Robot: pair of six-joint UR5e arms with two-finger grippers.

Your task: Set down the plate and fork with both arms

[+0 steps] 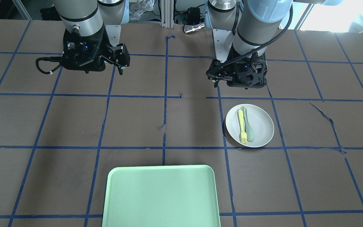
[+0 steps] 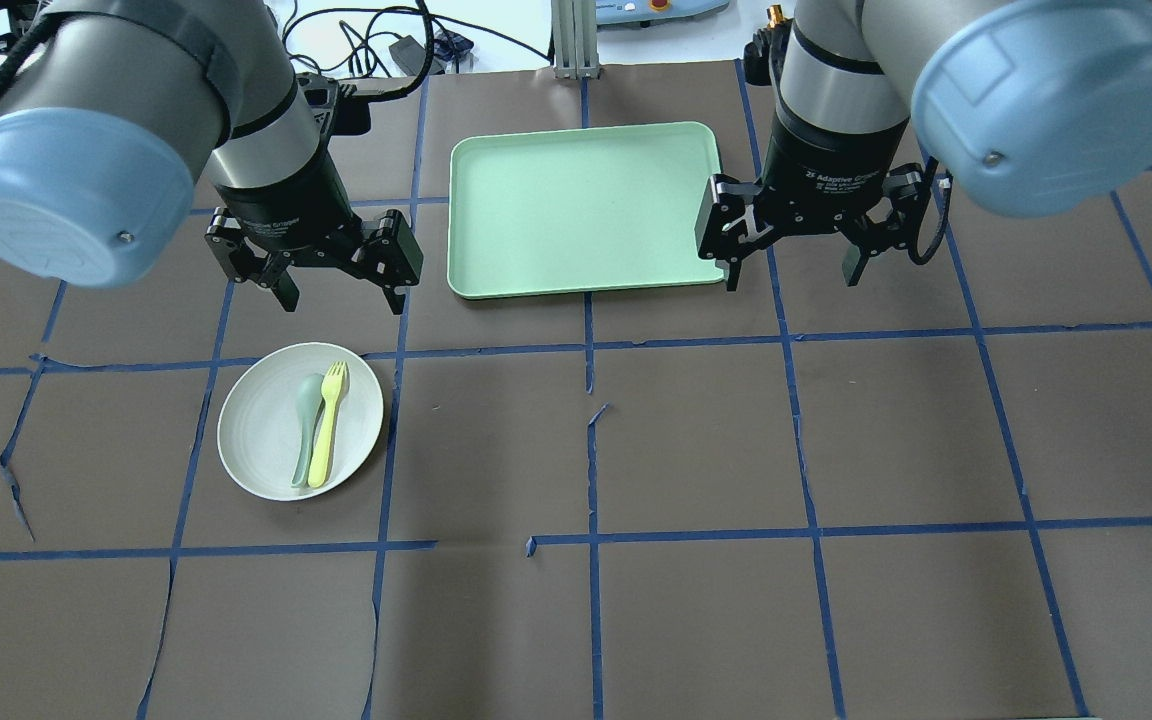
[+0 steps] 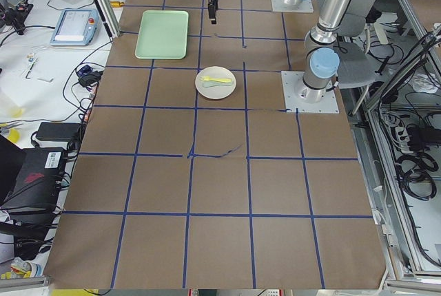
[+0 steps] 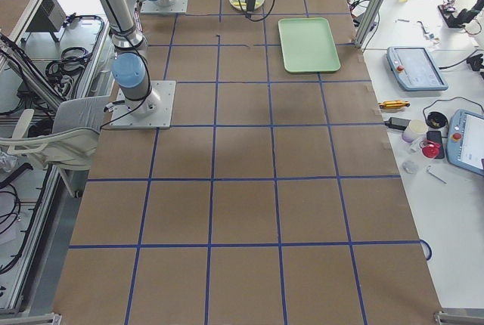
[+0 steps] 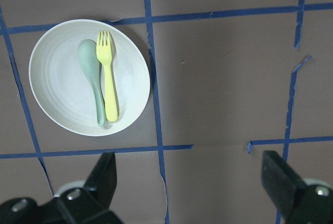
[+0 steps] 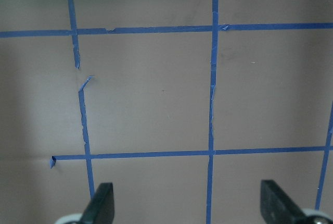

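The off-white plate [image 2: 261, 445] lies on the brown table at the robot's left. The pale-yellow fork [image 2: 326, 425] and a grey-green spoon [image 2: 304, 428] lie side by side on it. They also show in the left wrist view: the plate [image 5: 57, 88], the fork [image 5: 108, 83], the spoon [image 5: 93, 86]. My left gripper [image 2: 341, 297] is open and empty, above the table just beyond the plate, toward the tray. My right gripper [image 2: 792, 272] is open and empty, above the bare table on the near side of the tray, far from the plate.
A light-green rectangular tray [image 2: 584, 210] lies empty at the far middle of the table, between the two grippers. Blue tape lines form a grid on the brown cover. Cables and devices lie beyond the table's far edge.
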